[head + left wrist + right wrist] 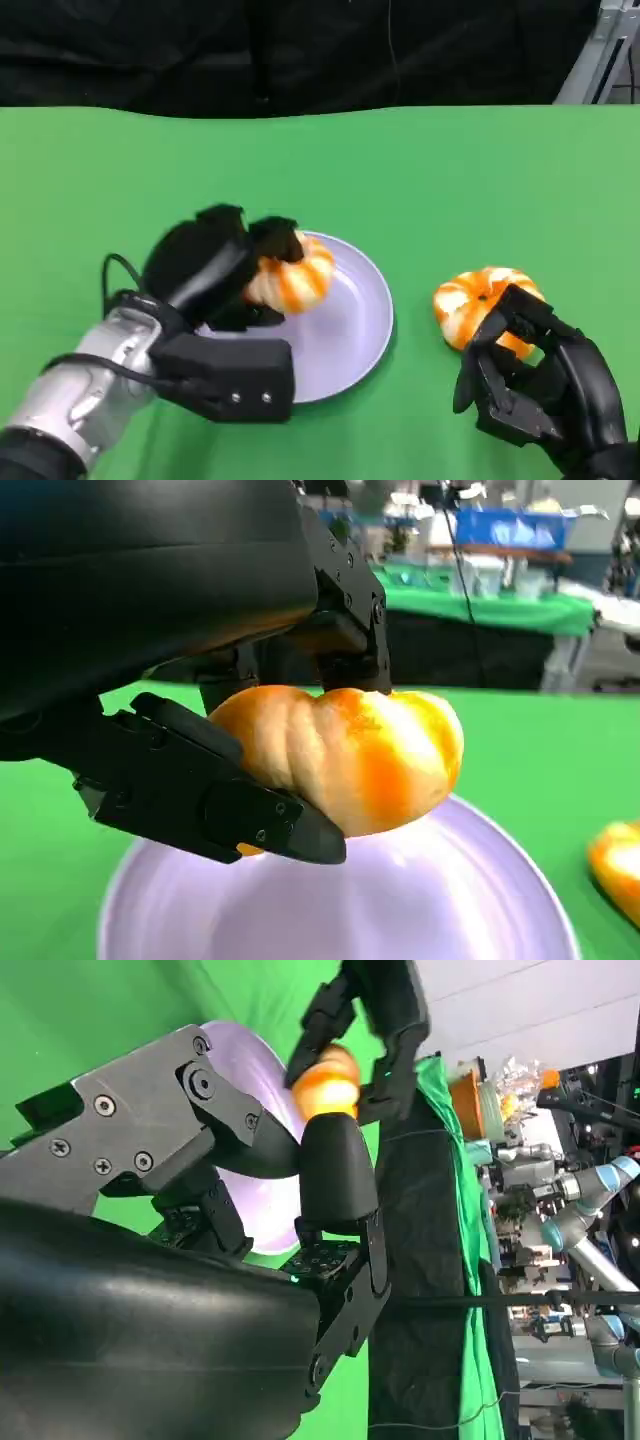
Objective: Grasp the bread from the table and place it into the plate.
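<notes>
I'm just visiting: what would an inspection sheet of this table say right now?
Surface: green table.
Job's things: one bread held over the lavender plate; second bread on the table beside the plate.
Clutter: nothing seen.
Hands: left hand grips the first bread; right hand sits by the second bread, grasp unclear.
Cables: black cable at the left wrist.
Surroundings: black backdrop behind the table.
</notes>
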